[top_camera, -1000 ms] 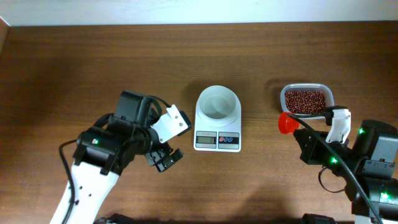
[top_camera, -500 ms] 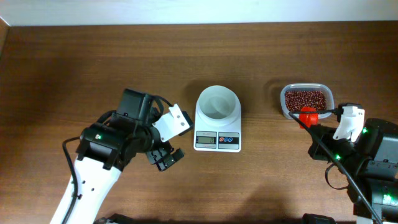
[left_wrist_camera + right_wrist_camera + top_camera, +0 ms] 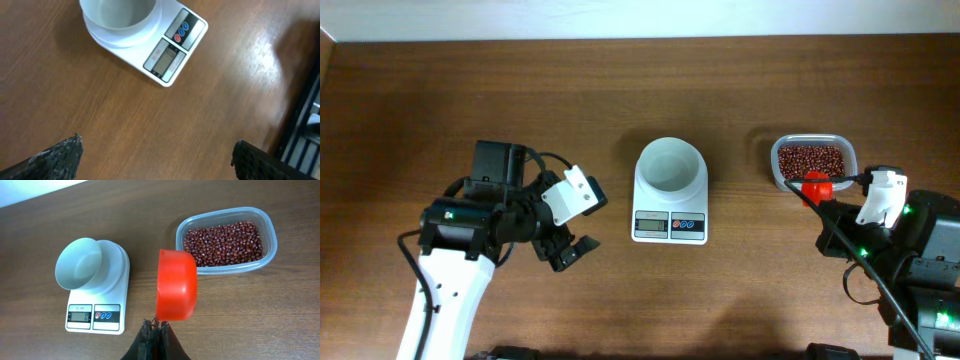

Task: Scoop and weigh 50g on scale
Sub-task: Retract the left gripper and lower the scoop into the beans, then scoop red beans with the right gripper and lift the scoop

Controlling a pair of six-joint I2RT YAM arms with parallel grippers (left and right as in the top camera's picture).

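We see a wooden table (image 3: 620,90) from above and from both wrists. The right gripper (image 3: 156,329) has its jaws pressed together on the handle end of a red scoop (image 3: 175,287), which juts straight ahead of the fingertips and is turned on its side, so we cannot see inside it. Just ahead of that gripper sits a clear tub (image 3: 270,235) filled with the beans (image 3: 222,242), a loose heap of small reddish-brown grains. The scoop's far edge is at the tub's near wall, and we judge it is held there ready to dip in.

Ahead and to the left of the same gripper stands the scale (image 3: 94,315), its white bowl (image 3: 80,270) looking empty, so no beans appear weighed yet.

The left gripper (image 3: 155,160) hovers with its jaws spread wide and nothing between them. The scale lies ahead of it, well apart. We judge it waits clear of the scooping path.
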